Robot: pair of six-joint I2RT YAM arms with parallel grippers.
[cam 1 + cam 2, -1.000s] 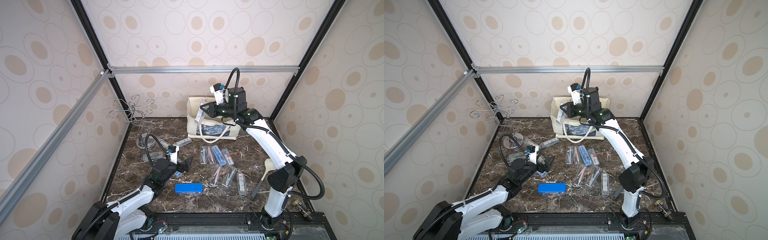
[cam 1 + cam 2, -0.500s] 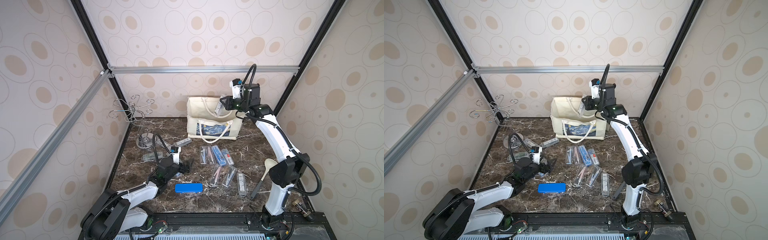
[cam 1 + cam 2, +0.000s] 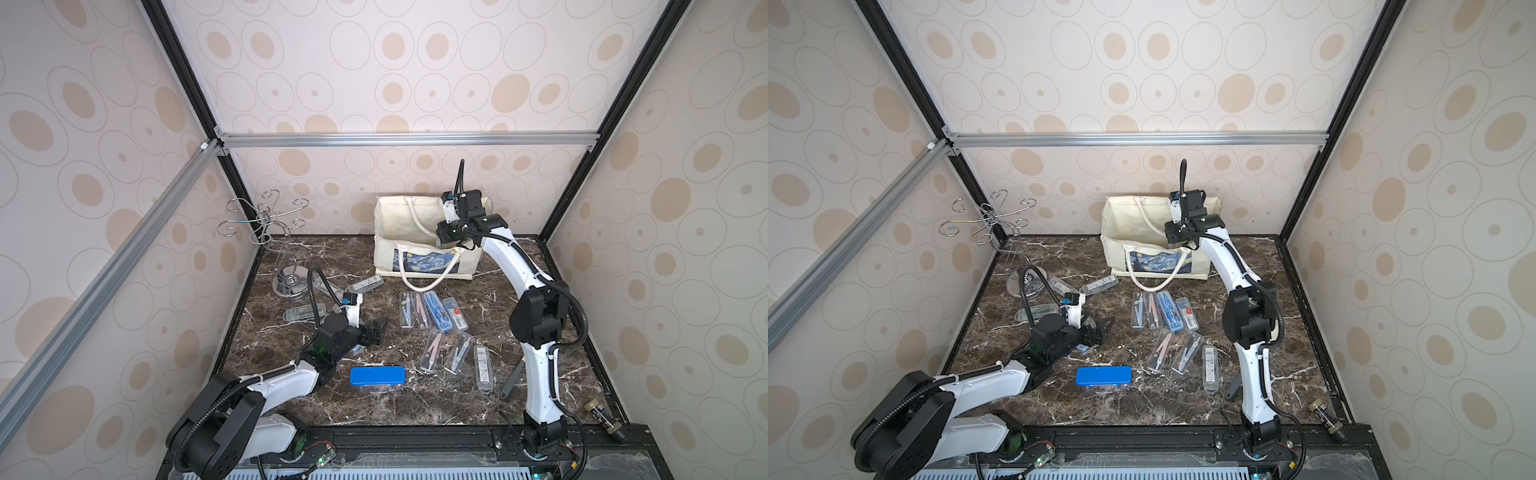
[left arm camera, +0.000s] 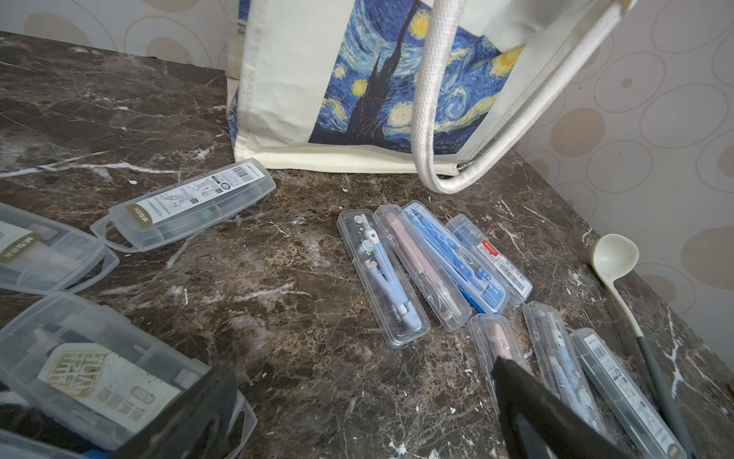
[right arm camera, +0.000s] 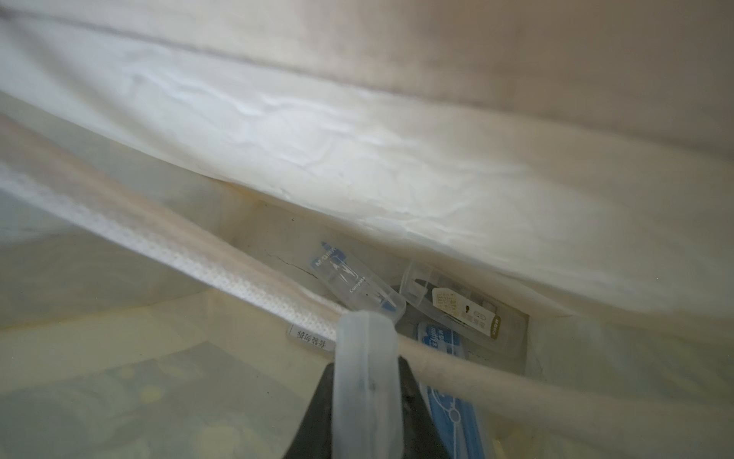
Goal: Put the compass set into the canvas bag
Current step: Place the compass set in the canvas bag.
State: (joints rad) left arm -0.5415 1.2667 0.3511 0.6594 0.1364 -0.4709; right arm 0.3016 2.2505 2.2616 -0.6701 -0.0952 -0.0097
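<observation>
The right gripper [image 5: 365, 405] was pinched narrow on one end of the compass set [image 5: 363, 349], which hung at the mouth of the bag [image 3: 386, 257], above other sets [image 5: 357, 284] lying on its floor. It looked light, stiff and slick: a long, flat case of clear ribbed plastic, probably best gripped across its narrow sides. The bag's canvas was soft and creased, its handle [image 5: 178, 274] coarse-woven. The left gripper [image 4: 363, 413] stood wide and empty, low over the marble table [image 4: 278, 278].
</observation>
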